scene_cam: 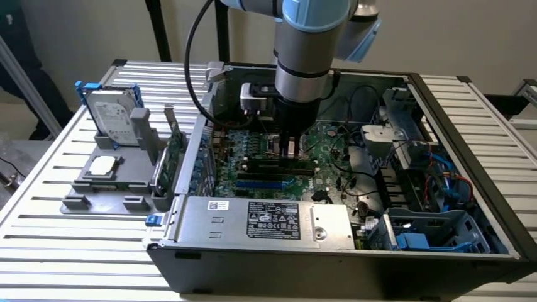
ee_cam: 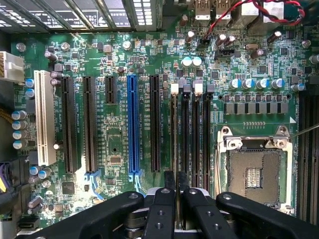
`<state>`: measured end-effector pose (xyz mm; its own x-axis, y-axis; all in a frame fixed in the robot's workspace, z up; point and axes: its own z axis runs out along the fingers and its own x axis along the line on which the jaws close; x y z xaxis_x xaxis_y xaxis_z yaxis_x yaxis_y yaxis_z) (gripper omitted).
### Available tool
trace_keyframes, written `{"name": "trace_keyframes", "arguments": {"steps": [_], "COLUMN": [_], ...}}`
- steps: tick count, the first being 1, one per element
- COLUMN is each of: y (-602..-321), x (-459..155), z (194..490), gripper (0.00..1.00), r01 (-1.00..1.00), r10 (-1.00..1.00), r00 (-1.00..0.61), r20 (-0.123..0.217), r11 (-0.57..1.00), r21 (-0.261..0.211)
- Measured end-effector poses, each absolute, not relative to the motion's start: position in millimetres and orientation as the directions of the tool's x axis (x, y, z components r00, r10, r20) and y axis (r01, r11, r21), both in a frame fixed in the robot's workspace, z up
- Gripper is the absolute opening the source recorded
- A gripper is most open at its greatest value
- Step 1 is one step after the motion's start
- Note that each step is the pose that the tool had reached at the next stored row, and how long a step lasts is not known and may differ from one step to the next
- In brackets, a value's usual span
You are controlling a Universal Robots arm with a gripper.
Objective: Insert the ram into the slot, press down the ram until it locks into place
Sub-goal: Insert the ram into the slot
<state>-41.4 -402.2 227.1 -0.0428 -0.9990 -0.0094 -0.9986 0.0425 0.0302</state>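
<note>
**Squarely over the sockets: fingers closed on the ram**

Seen from the wrist, the gripper (ee_cam: 176, 180) has its two dark fingers (ee_cam: 168, 199) drawn together with only a thin line between them, and that line runs straight on into the edge of the ram (ee_cam: 175, 139). The jaws are closed, pinching the strip at its near end. The ram stands on edge, lengthwise along the slot (ee_cam: 172, 114), which is the outermost of four parallel black sockets and the one nearest the blue socket (ee_cam: 132, 124). A white clip (ee_cam: 174, 88) sits at the slot's far end. How deep the ram sits in the slot I cannot tell.

On the other side of the four sockets lies the open processor socket (ee_cam: 254, 174) in its metal frame. Beyond the blue socket come more black sockets, then a white socket (ee_cam: 44, 117), all on the green motherboard (ee_cam: 114, 144).

From the exterior view, the arm (scene_cam: 306, 50) reaches straight down into the open computer case (scene_cam: 336, 267), with the gripper (scene_cam: 290, 150) low over the board. A silver power supply (scene_cam: 260, 220) fills the case's near corner. Outside the case, at the exterior view's left, a hard drive (scene_cam: 113, 116) stands in a grey holder (scene_cam: 100, 182) on the slatted table (scene_cam: 50, 251).
</note>
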Motion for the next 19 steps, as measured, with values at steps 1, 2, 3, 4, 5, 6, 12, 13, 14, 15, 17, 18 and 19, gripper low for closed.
{"name": "trace_keyframes", "arguments": {"steps": [1, 2, 3, 4, 5, 6, 12, 13, 14, 15, 17, 18, 19], "y": [-401.9, -401.6, -401.5, -401.5, -401.5, -401.5, -401.4, -401.5, -401.4, -401.5, -401.5, -401.5, -401.5], "x": [-41.4, -41.4, -41.4, -41.4, -41.4, -41.4, -41.8, -41.9, -42.1, -42.1, -42.2, -42.2, -42.2], "z": [227.1, 227.1, 227.1, 227.1, 227.1, 227.0, 225.6, 225.3, 224.9, 224.5, 223.5, 223.2, 223.1], "gripper": [0.13, 0.13, 0.13, 0.13, 0.13, 0.13, 0.13, 0.13, 0.13, 0.13, 0.13, 0.13, 0.13], "r01": [-0.999, -0.999, -0.999, -0.999, -0.999, -0.999, -0.999, -0.999, -0.999, -0.999, -0.999, -0.999, -0.999], "r10": [-0.999, -0.999, -0.999, -0.999, -0.999, -0.999, -0.999, -0.999, -0.999, -0.999, -0.999, -0.999, -0.999], "r00": [-0.042, -0.042, -0.042, -0.041, -0.041, -0.041, -0.041, -0.041, -0.041, -0.041, -0.041, -0.041, -0.041], "r20": [-0.009, -0.01, -0.01, -0.01, -0.009, -0.009, -0.009, -0.01, -0.009, -0.009, -0.009, -0.009, -0.009], "r11": [0.042, 0.042, 0.041, 0.041, 0.041, 0.041, 0.041, 0.04, 0.04, 0.04, 0.04, 0.041, 0.04], "r21": [0.03, 0.03, 0.03, 0.03, 0.03, 0.03, 0.03, 0.03, 0.03, 0.03, 0.03, 0.03, 0.03]}}
